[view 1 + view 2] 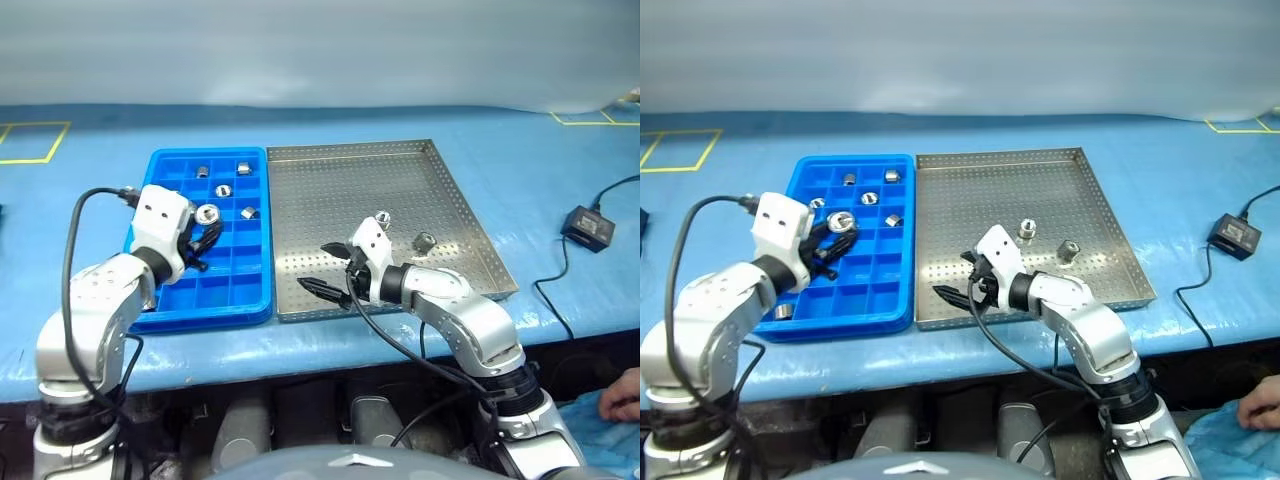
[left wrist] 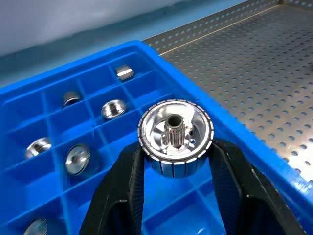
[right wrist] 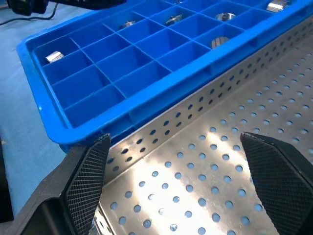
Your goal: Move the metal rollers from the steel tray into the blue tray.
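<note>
Take the bright blue plastic tray (image 1: pixel 170 300) with its grid of square compartments as your landmark. Your left gripper (image 2: pixel 173 169) hangs over its middle cells, jaws part-open and clamped on one shiny silver metal roller (image 2: pixel 175 135), gripped by its ribbed side wall so the bored face points up and away from the fingers. Held that way, the piece can be lowered straight between the cell walls without tipping.

Several rollers already lie one to a cell toward the far end of the blue tray, for instance the one at (image 1: pixel 870 198), and the carried roller is poised over the middle rows.

The large grey perforated steel tray (image 1: pixel 330 190) sits touching the blue tray's right edge, so each transfer is a short sideways crossing. Two rollers remain on its floor, well right of the blue tray: one at (image 1: pixel 1026 229) and one at (image 1: pixel 1068 250).

Your right gripper (image 1: pixel 334 272) waits low over the steel tray's near corner, just beside the shared edge, jaws spread fully and holding nothing. By this reading it is staged for the next pickup, though both remaining rollers lie behind it, farther from the blue tray.
</note>
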